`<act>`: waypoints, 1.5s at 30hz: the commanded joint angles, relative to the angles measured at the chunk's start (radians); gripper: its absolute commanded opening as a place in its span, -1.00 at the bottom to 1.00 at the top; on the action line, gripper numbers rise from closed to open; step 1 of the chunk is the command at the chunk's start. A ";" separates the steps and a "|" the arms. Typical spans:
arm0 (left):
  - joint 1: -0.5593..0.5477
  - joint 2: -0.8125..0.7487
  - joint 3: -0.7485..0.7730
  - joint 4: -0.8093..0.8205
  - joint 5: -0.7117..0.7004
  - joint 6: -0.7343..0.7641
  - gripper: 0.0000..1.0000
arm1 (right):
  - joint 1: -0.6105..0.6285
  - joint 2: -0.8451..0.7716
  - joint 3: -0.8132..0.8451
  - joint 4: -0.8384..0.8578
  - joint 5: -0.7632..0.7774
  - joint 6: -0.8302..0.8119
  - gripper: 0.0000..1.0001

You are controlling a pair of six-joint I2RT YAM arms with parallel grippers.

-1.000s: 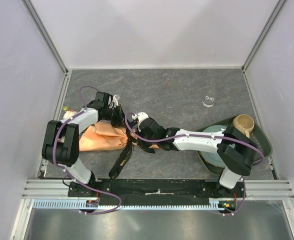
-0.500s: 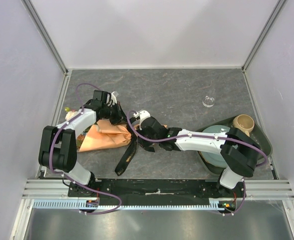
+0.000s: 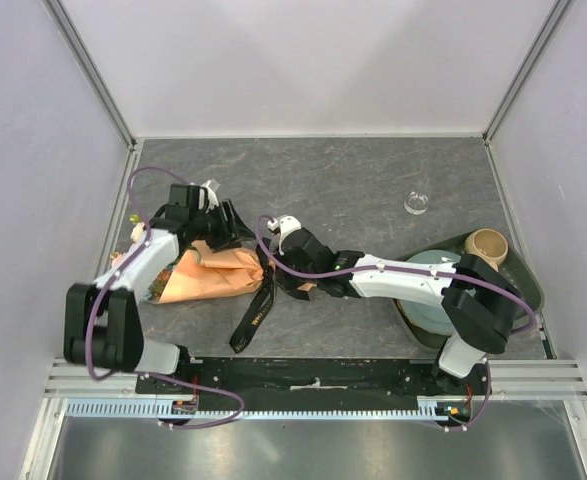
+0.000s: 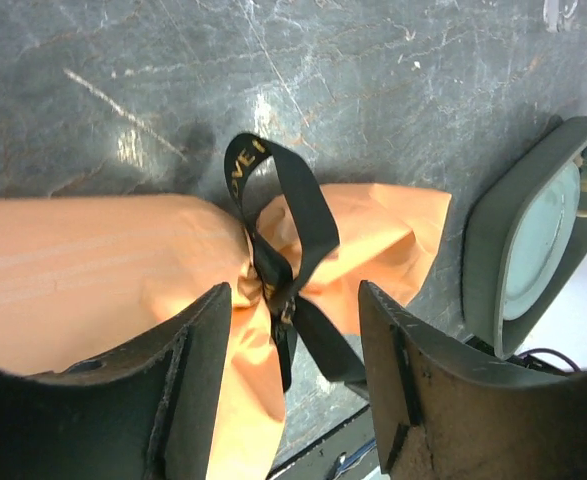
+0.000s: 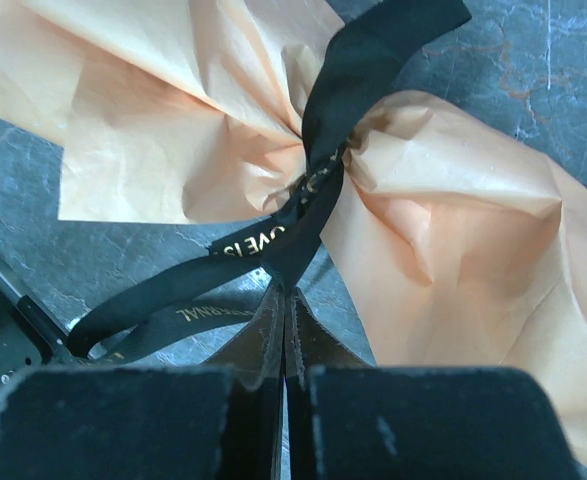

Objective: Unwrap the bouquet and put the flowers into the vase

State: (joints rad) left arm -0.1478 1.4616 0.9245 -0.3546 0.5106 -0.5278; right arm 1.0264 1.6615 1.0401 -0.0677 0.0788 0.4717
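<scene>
- Top external view, nearest the bases: the loose tail of the ribbon lies on the table, running toward 6 o'clock from the knot. It has swung a little in the last second.
- The right claw is clenched on the ribbon just under the knot. The knot is not undone, and in the left wrist view one loop stands up from it.
- The bouquet lies flat at about 8 o'clock on the table. Its paper is cinched at the 3 o'clock end, and a few flowers show at the 9 o'clock end.
- The change: the left claw was shut at the paper a second ago and is now released. Its jaws stand apart above the knot, and I see them touching nothing.
- My judgement: nothing pins the bouquet now, so a pull on the ribbon may drag the whole bundle instead of opening the knot. The unwrapping is only beginning.
- At 4 o'clock a tray holds a plate and a mug.
- The right arm reaches across the tray's edge.
- Farthest, at 2 o'clock, the vase stands upright, well apart from the bouquet. The right arm lies across the way between them, and the mug is near the vase.
</scene>
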 commanded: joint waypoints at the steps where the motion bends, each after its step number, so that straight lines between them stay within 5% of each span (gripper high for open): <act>1: 0.001 -0.188 -0.103 0.028 -0.075 -0.046 0.12 | -0.015 -0.016 0.070 0.009 -0.013 0.002 -1.00; 5: -0.012 -0.259 -0.223 0.140 0.021 -0.124 -0.08 | -0.025 -0.011 0.110 0.012 -0.037 0.002 -1.00; 11: -0.026 -0.149 -0.282 0.177 0.005 -0.159 -0.41 | -0.025 -0.014 0.159 0.009 -0.039 0.002 -1.00; 32: 0.013 -0.087 -0.391 0.189 -0.116 -0.192 -0.55 | -0.049 -0.310 0.351 0.032 0.162 -0.126 -1.00; 45: 0.022 -0.109 -0.401 0.187 -0.130 -0.182 -0.54 | -0.086 -0.289 0.595 0.019 0.191 -0.255 -1.00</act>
State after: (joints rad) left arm -0.1387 1.3632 0.5484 -0.1425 0.4503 -0.7113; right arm 0.9508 1.3605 1.5204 -0.0898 0.2466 0.2802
